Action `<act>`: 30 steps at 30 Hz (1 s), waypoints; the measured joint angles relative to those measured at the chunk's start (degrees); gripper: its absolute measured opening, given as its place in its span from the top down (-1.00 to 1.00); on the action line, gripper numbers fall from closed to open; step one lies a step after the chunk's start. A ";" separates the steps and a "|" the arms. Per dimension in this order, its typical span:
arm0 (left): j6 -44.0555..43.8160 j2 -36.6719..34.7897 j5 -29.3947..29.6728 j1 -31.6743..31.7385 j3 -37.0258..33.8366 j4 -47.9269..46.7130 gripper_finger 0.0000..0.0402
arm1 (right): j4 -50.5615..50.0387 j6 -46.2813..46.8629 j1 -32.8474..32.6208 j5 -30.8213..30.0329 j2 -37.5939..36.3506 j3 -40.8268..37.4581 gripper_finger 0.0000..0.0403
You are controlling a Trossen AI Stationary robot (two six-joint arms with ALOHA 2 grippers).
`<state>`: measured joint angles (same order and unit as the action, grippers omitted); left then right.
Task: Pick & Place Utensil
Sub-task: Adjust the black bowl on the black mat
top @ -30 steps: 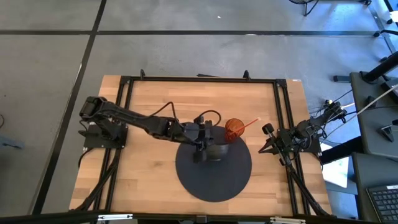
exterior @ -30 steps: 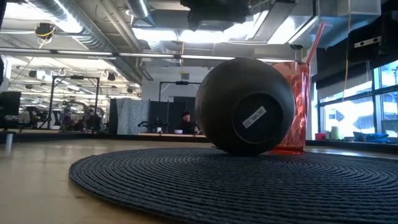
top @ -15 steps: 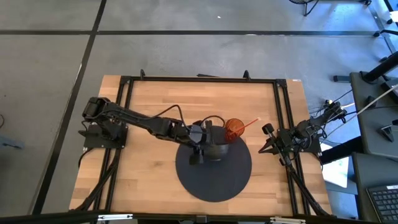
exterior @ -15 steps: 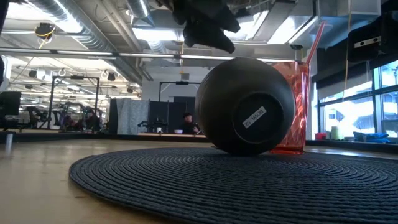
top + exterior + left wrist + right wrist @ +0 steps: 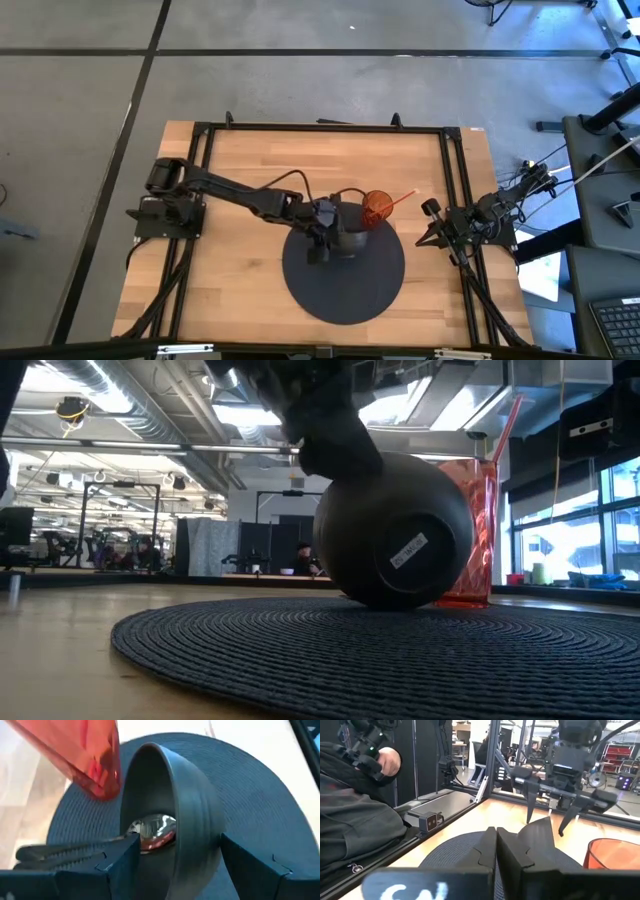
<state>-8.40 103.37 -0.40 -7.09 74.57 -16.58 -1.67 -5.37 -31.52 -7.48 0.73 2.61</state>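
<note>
With fingers spread astride the bowl (image 5: 170,820) rim, left end effector (image 5: 172,862) nears the spoon (image 5: 150,827) inside.

You see a matt dark bowl (image 5: 185,827), a shiny metal spoon (image 5: 152,829) inside, a translucent red plastic cup (image 5: 377,208), a coarse woven mat (image 5: 330,650) and a smooth pale wood table (image 5: 260,170).

Between the left gripper (image 5: 172,865) fingers, the bowl (image 5: 165,820) wall leaves the head of the spoon (image 5: 150,829) in view, its dark handle sticking out
</note>
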 joint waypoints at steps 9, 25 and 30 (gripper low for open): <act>1.66 1.22 3.43 -1.86 0.02 0.50 -0.11 | 0.00 0.15 -0.01 0.03 0.01 0.00 0.93; 6.49 1.18 11.95 -6.08 1.23 -2.39 0.89 | 0.50 0.49 0.01 0.00 0.01 0.00 0.93; 6.91 1.16 14.80 -7.01 6.29 -10.20 0.96 | 0.50 0.34 0.01 -0.02 0.00 0.00 0.93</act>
<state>-1.49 104.53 14.40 -14.11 80.86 -26.77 -1.17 -5.02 -31.51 -7.50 0.73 2.61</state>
